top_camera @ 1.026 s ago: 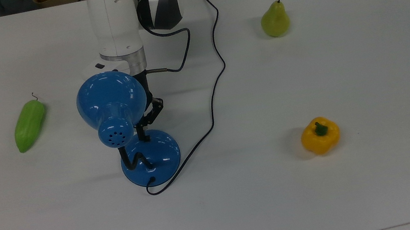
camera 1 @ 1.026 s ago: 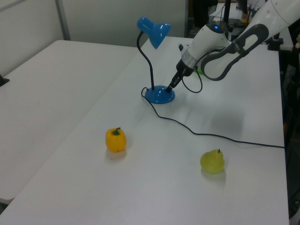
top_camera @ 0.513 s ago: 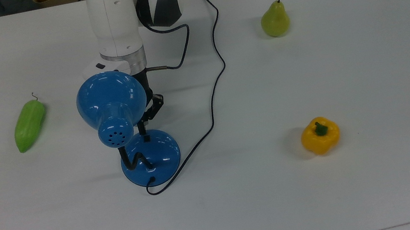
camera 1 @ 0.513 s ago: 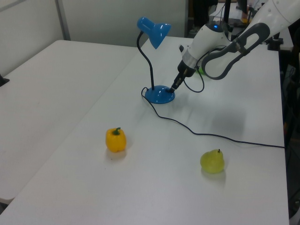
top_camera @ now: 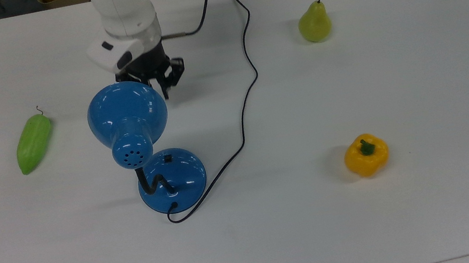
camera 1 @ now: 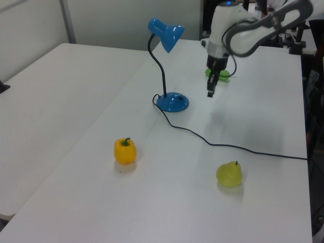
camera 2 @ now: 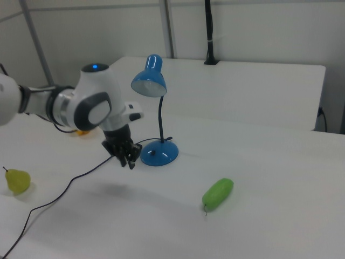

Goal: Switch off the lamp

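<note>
While the glossy blue lamp (top_camera: 141, 142) with its domed base stands left of centre in the top view, the black gripper (top_camera: 166, 89) hangs apart above it, fingers nearly together, holding nothing.

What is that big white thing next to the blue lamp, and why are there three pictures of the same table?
The big white thing is a robot arm. At its end is a gripper with two black fingers, a bit like a hand with only two fingers. Right now it holds nothing and hangs in the air beside the lamp, not touching it.

The three pictures come from three cameras looking at the same moment. One looks down from above, and two look from opposite sides of the table.

On the white table stands the blue lamp, with a thin black cord running away from its round base. Around it lie pretend foods: a yellow pepper, a pear and a long green vegetable.
</note>
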`<action>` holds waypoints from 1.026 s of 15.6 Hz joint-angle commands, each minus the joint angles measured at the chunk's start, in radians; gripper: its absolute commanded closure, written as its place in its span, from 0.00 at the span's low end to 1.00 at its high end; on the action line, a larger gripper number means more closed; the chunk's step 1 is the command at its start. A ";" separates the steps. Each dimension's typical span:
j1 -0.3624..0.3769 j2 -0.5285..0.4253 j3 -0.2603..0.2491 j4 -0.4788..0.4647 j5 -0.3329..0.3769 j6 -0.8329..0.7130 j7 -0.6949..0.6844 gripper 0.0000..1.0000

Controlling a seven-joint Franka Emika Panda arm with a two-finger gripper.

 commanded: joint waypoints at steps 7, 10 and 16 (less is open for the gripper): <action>-0.001 -0.152 0.002 0.279 0.009 -0.681 0.067 0.00; -0.001 -0.172 0.018 0.342 0.046 -0.725 0.136 0.00; -0.016 -0.186 0.058 0.407 0.079 -0.684 0.156 0.00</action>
